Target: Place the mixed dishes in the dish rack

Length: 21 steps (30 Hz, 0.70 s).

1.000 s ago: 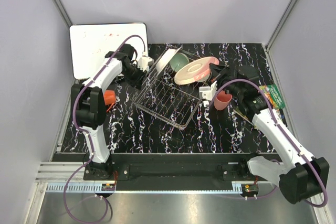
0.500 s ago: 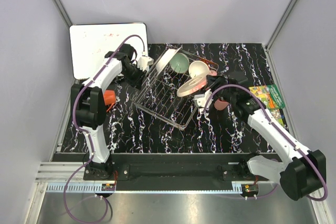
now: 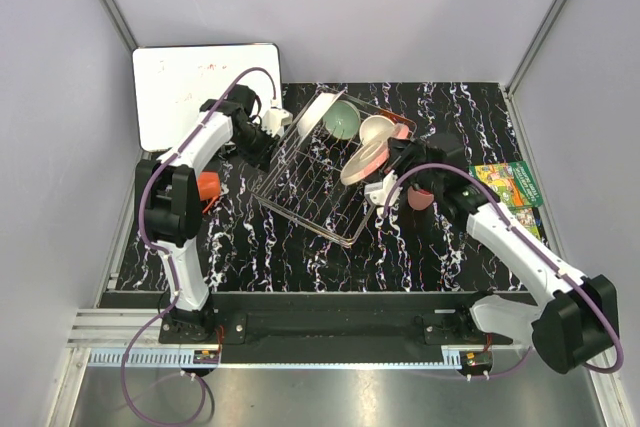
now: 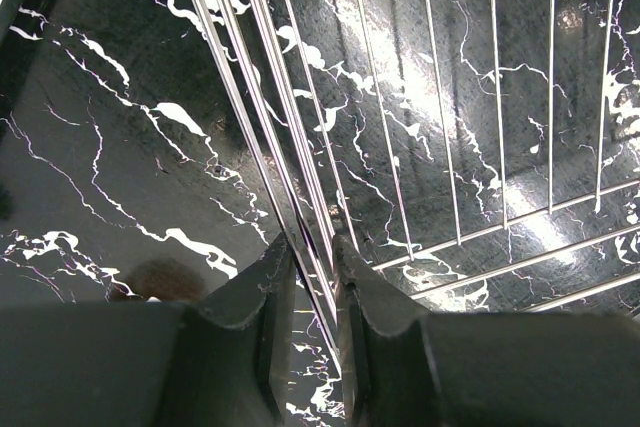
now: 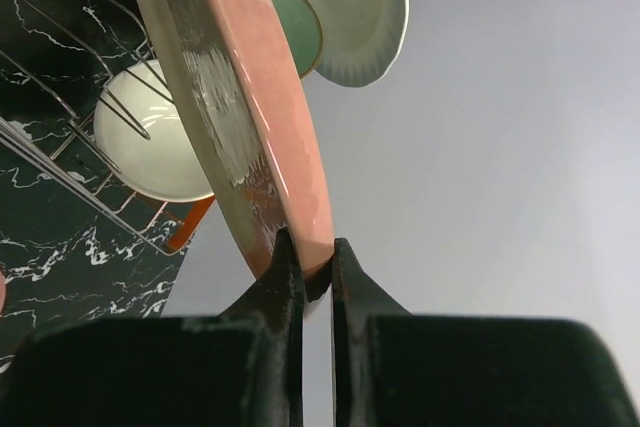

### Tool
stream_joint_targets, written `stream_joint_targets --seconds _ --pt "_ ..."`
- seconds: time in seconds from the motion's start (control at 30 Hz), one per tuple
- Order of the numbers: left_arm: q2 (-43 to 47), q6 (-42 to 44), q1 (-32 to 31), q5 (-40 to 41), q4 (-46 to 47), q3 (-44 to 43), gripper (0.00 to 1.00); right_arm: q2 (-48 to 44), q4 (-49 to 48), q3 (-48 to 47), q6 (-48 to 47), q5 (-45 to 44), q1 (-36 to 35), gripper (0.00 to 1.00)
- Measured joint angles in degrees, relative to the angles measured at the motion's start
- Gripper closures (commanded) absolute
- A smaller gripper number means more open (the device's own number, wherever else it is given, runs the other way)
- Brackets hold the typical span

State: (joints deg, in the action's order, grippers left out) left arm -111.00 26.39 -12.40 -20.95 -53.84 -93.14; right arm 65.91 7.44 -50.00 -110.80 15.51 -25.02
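Note:
The silver wire dish rack (image 3: 305,182) sits mid-table, tilted up on its left side. My left gripper (image 3: 276,139) is part open around the rack's left rim wire (image 4: 312,247). My right gripper (image 3: 386,165) is shut on the rim of the large pink-and-cream plate (image 3: 360,159), (image 5: 245,117) and holds it on edge over the rack's right part. The mint green bowl (image 3: 341,120), the cream bowl (image 3: 379,129) and a white plate (image 5: 360,7) stand at the rack's far end. The orange mug (image 3: 208,187) is beside my left arm. The small pink cup (image 3: 420,197) stands under my right arm.
The white whiteboard (image 3: 205,92) lies at the far left corner. The green book (image 3: 512,185) lies at the right edge of the black marbled table (image 3: 260,237). Grey walls close in the sides and back.
My right gripper has moved down with the pink plate and turned it a little over the rack. The left arm has not moved.

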Motion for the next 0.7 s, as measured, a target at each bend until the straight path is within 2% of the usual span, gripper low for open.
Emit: stream_joint_targets --seconds 0.7 --pt "0.07 -0.57 0.63 0.22 1.86 1.84 0.77 7.28 4.20 -9.57 -2.97 5.22 0.17 1.00"
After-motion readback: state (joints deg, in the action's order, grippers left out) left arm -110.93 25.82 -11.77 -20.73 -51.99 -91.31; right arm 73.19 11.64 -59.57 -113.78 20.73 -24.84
